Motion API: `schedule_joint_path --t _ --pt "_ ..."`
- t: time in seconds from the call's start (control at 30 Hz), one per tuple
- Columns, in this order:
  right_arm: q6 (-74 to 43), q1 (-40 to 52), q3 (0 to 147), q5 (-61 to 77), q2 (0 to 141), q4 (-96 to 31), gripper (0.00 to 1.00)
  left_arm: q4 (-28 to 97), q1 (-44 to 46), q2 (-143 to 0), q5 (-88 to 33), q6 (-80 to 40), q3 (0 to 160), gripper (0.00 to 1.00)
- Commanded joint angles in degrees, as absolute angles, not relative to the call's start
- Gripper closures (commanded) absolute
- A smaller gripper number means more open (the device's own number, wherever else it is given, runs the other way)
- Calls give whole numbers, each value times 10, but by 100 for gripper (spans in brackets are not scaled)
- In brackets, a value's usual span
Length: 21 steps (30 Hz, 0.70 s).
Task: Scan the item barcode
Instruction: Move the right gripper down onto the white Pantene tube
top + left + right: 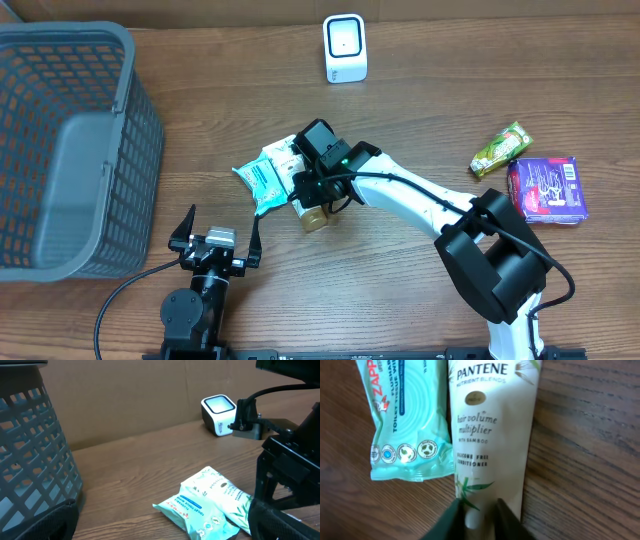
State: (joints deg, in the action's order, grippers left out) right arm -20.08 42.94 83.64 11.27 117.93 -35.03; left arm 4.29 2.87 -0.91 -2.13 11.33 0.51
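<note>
A cream Pantene tube (490, 435) lies on the wooden table beside a teal pack of wipes (405, 420). My right gripper (479, 515) is shut on the tube's lower end, one dark finger on each side. From overhead, the right gripper (318, 190) covers part of the tube, whose brown cap (315, 218) sticks out below it. The white scanner (345, 48) stands at the far edge, its lit face showing in the left wrist view (218, 410). My left gripper (215, 240) rests open near the front edge, holding nothing. No barcode shows on the tube.
A large grey basket (60, 150) fills the left side. A green snack packet (500, 148) and a purple packet (547, 188) lie at the right. The wipes pack (262, 180) touches the tube.
</note>
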Motion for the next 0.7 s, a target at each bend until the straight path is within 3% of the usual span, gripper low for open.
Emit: schedule_joint_path --t 0.0,0.1,0.67 --pt "-213 420 846 97 1187 -350 90 44 25 -6 -21 111 3 0" --pt "-212 419 846 96 1187 -355 96 44 25 -6 -21 111 3 0" --pt "-318 326 846 130 1187 -468 95 44 25 -6 -21 111 3 0"
